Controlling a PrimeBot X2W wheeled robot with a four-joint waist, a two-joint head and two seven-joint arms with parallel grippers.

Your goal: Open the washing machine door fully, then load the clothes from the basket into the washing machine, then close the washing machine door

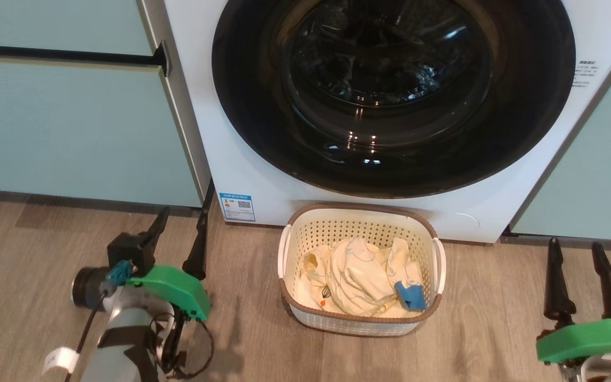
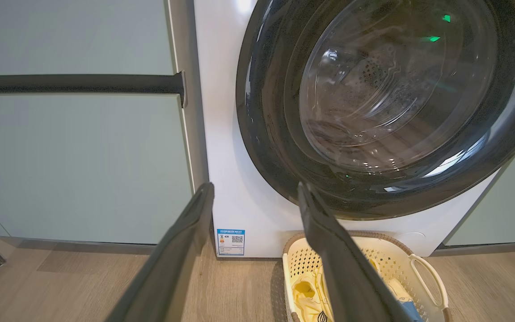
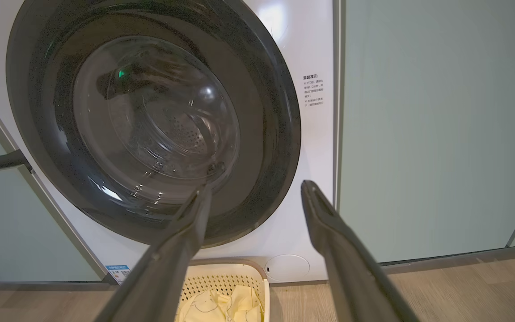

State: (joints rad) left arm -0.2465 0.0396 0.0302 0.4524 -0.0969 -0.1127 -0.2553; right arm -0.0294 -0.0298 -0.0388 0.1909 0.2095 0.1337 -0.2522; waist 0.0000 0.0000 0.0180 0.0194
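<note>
Low in frame, my left claw [image 1: 183, 215] and right claw [image 1: 575, 244] stand spread, empty. Pulling the round glossy black door [image 1: 390, 164] may strike the cream perforated basket [image 1: 348, 323] below.

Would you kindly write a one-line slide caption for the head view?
Open left gripper and right gripper flank the basket of clothes below the shut washing machine door.

Cream-yellow clothes [image 1: 358, 278] lie bundled in the perforated basket [image 1: 361, 225] before the white washing machine [image 1: 263, 180], its black-rimmed door [image 1: 393, 95] shut.
</note>
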